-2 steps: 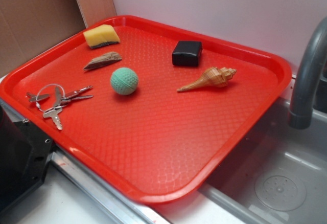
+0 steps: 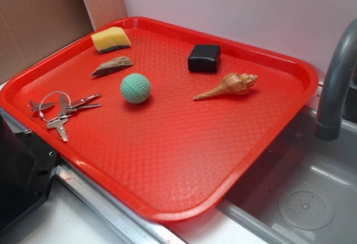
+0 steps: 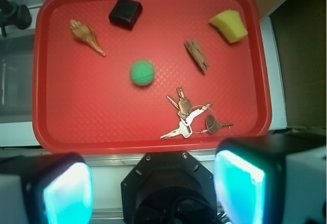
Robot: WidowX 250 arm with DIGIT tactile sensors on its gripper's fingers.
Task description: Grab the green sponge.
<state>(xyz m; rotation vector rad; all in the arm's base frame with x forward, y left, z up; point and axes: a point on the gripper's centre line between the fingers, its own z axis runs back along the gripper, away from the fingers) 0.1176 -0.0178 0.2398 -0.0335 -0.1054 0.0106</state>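
Note:
The green sponge [image 2: 111, 39] is a small yellow foam block with a thin dark layer under it. It lies at the far left corner of the red tray [image 2: 167, 213]. In the wrist view the sponge [image 3: 229, 25] sits at the tray's top right. My gripper [image 3: 153, 189] is open and empty, high above the robot base, well short of the tray; its two cyan-lit fingers [image 3: 67, 193] stand wide apart. The gripper is out of the exterior view.
On the tray lie a round green dimpled ball [image 2: 135, 88], a black box [image 2: 204, 58], a seashell [image 2: 228, 86], a piece of wood [image 2: 112, 66] and a bunch of keys [image 2: 60, 111]. A grey tap [image 2: 334, 82] and sink are at right. The black robot base [image 2: 19, 177] is at left.

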